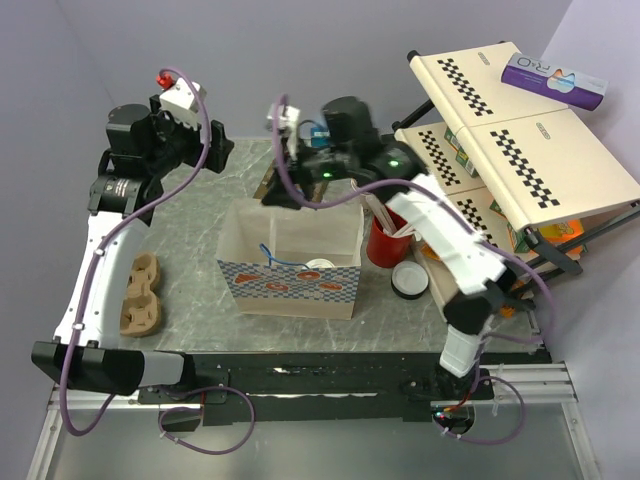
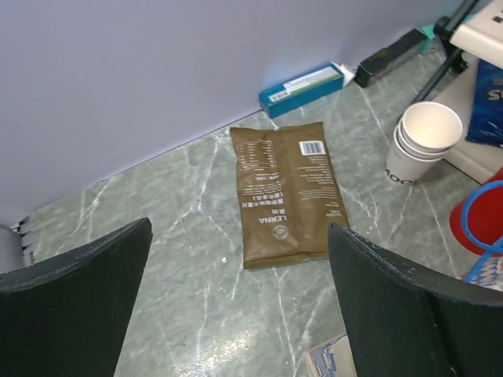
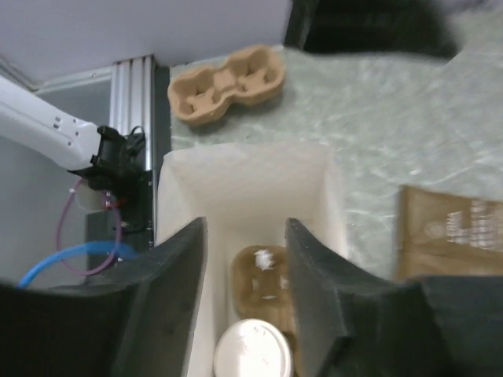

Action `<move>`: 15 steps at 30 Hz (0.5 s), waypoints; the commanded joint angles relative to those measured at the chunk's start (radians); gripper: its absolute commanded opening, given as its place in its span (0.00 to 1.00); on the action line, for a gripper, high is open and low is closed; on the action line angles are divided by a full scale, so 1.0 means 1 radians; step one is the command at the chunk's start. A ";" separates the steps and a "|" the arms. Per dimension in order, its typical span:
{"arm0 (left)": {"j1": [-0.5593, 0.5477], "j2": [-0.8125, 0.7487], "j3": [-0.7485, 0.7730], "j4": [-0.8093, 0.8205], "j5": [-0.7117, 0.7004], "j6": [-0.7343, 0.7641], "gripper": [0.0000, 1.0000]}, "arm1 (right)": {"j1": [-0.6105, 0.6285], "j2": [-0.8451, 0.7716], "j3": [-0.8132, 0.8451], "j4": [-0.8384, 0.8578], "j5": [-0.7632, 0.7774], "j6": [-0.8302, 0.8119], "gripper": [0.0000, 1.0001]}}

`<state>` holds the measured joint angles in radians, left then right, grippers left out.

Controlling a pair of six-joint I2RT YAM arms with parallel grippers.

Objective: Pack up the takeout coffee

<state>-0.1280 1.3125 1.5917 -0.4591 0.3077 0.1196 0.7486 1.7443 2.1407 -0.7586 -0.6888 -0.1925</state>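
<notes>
The takeout coffee (image 3: pixel 253 349), a cup with a round white lid (image 1: pixel 318 265), stands inside the open paper bag (image 1: pixel 250 240). It sits in one end of a brown cup carrier (image 3: pixel 263 287) on the bag's floor. My right gripper (image 3: pixel 246 228) hangs over the bag's mouth, straight above the carrier, with its jaws parted and nothing between them. In the top view that gripper (image 1: pixel 290 190) is at the bag's far edge. My left gripper (image 2: pixel 240 228) stands wide open and empty at the back left (image 1: pixel 212 150), high over the table.
A brown pouch (image 2: pixel 284 188) lies behind the bag, with a stack of lidless cups (image 2: pixel 420 141) and a blue box (image 2: pixel 302 86) beyond it. A red cup of sticks (image 1: pixel 385 240) and a small black-rimmed tub (image 1: pixel 410 280) stand right of the bag. A second carrier (image 1: pixel 140 293) lies left. A shelf (image 1: pixel 520 150) fills the right side.
</notes>
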 commanded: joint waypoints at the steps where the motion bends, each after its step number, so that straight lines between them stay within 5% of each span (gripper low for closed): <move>1: 0.005 -0.056 0.027 0.025 -0.021 0.009 0.99 | 0.009 0.035 0.166 -0.048 0.009 0.010 0.64; 7: 0.008 -0.068 -0.021 0.031 0.034 -0.015 0.99 | -0.005 -0.142 -0.002 0.060 0.251 -0.005 0.98; 13: 0.036 -0.056 -0.073 0.079 0.067 -0.112 0.99 | -0.006 -0.265 -0.174 0.122 0.637 -0.055 1.00; 15: 0.048 -0.052 -0.090 0.094 0.065 -0.176 0.99 | -0.003 -0.285 -0.224 0.168 0.893 -0.071 1.00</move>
<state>-0.1059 1.2591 1.5295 -0.4271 0.3462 0.0570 0.7456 1.5116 2.0106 -0.7029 -0.2535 -0.2363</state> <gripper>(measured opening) 0.994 0.994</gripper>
